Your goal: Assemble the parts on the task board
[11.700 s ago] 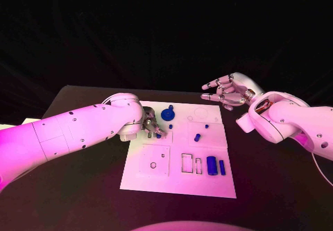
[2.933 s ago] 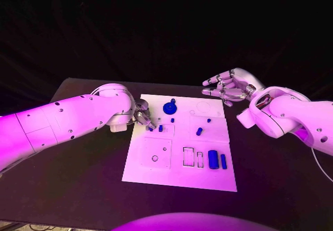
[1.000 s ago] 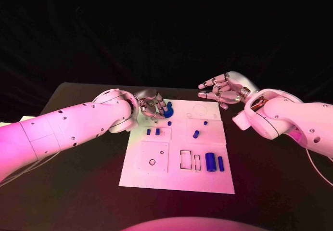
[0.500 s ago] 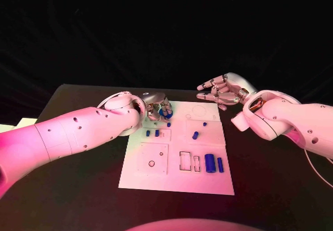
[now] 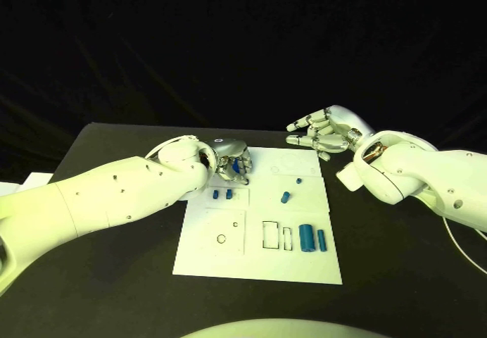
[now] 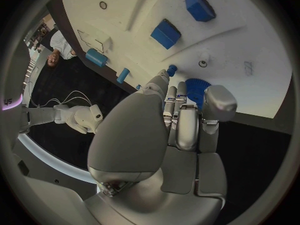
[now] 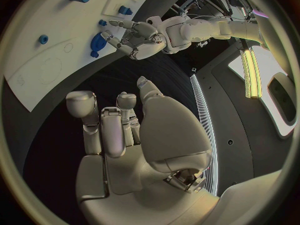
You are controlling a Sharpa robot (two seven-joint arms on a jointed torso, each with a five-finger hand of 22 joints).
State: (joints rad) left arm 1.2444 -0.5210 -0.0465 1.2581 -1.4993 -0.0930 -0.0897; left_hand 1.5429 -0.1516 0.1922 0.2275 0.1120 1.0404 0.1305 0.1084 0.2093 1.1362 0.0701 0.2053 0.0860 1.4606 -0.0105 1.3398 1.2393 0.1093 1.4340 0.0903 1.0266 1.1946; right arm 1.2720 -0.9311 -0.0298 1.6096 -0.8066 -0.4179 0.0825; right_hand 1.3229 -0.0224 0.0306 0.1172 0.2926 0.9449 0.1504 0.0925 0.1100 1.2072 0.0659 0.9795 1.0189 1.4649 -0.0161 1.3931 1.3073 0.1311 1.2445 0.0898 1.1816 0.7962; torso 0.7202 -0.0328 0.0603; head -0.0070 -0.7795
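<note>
a: the left hand (image 5: 229, 160) was seen at the upper left corner of the task board (image 5: 259, 267), just above centre of the head view, fingers curled down over the blue gear (image 5: 241, 167).

b: was the gear held?

a: that could not be told; in the left wrist view the fingers (image 6: 187, 120) were bunched right at the gear (image 6: 195, 89), but a firm grip wasn't shown.

b: and the right hand (image 5: 323, 134)?

a: it was raised at the upper right of the head view, off the board's far right corner, fingers spread and nothing in them.

b: the other parts?

a: two small blue blocks (image 5: 222, 193) were lying left of centre, just below the left hand. a blue peg (image 5: 286, 197) was found mid-board, and a thick blue cylinder (image 5: 305, 238) with a thin blue bar (image 5: 321, 240) beside it was placed right of centre, lower down.
</note>
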